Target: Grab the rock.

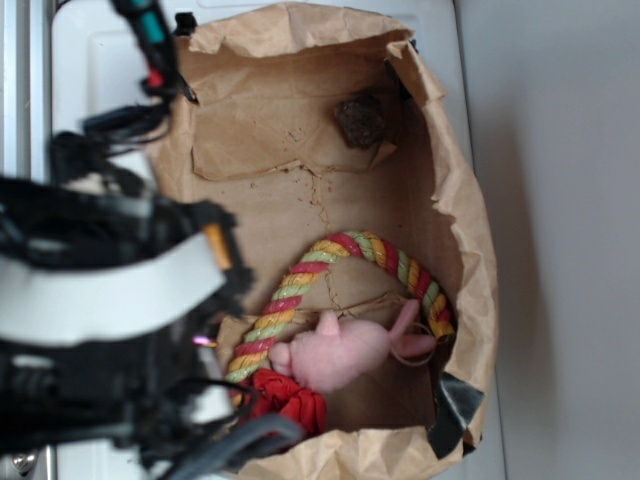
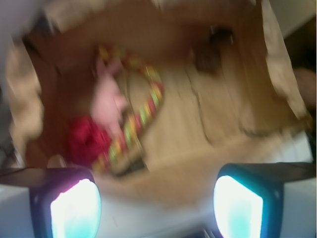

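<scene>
Exterior view: The rock (image 1: 359,120) lies on the floor of a shallow tray made from a torn brown paper bag (image 1: 470,230), near the tray's far end and just beside the crumpled wall. It is a small, dark, roundish lump with a bumpy surface. At the opposite end, well apart from the rock, lie a striped rope (image 1: 300,280) twisted from red, yellow and green strands, a soft pink plush toy (image 1: 345,350) and a red ruffled fabric ball (image 1: 290,400). The robot arm (image 1: 100,300) fills the left of the view, outside the tray. The gripper itself cannot be made out here.

Wrist view: The picture is blurred. The gripper (image 2: 156,203) has its two fingertips (image 2: 74,208) set wide apart, with nothing between them. It hangs over the white counter (image 2: 153,223) at the near edge of the tray. The rock (image 2: 208,57) shows as a dark patch, far ahead and to the right.

Risks: The rock sits close to the paper wall, so a descending finger may catch the paper and crumple or drag the light tray. The rounded, irregular surface may slip from the closing fingers. An approach too far left would meet the rope or plush toy instead.
</scene>
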`<state>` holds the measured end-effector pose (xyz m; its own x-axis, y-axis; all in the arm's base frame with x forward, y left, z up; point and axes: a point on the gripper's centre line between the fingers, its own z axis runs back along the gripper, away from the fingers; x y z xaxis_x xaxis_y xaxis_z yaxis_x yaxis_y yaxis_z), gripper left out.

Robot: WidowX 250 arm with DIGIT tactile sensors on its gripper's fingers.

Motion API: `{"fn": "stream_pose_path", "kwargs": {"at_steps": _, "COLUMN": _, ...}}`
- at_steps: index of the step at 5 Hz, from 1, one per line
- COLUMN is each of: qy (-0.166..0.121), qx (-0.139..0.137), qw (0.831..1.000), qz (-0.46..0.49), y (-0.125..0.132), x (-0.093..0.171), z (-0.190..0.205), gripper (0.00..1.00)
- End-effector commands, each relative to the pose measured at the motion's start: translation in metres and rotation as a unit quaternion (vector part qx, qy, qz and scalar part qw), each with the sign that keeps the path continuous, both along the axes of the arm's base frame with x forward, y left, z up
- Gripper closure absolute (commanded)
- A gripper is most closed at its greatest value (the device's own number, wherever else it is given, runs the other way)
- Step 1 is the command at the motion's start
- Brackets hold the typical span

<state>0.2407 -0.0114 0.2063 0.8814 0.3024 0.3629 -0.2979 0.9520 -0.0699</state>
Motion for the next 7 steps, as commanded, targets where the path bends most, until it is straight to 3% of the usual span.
{"fn": "stream_pose_path", "kwargs": {"at_steps": 1, "qy": -0.068, "qx": -0.020, "qw": 0.997, "qz": 0.033, "y": 0.028, "x": 0.037, "z": -0.013, "gripper": 0.00}}
{"fn": "stream_pose_path", "kwargs": {"at_steps": 2, "qy": -0.079, "qx": -0.022, "qw": 0.996, "qz": 0.043, "y": 0.038, "x": 0.045, "z": -0.022, "gripper": 0.00}}
{"fn": "stream_pose_path", "kwargs": {"at_steps": 6, "qy": -0.081, "qx": 0.015, "qw": 0.992, "qz": 0.094, "y": 0.074, "x": 0.074, "z": -0.052, "gripper": 0.00}}
{"fn": "stream_pose_path", "kwargs": {"at_steps": 7, "qy": -0.090, "qx": 0.045, "qw": 0.983, "qz": 0.155, "y": 0.084, "x": 0.073, "z": -0.052, "gripper": 0.00}}
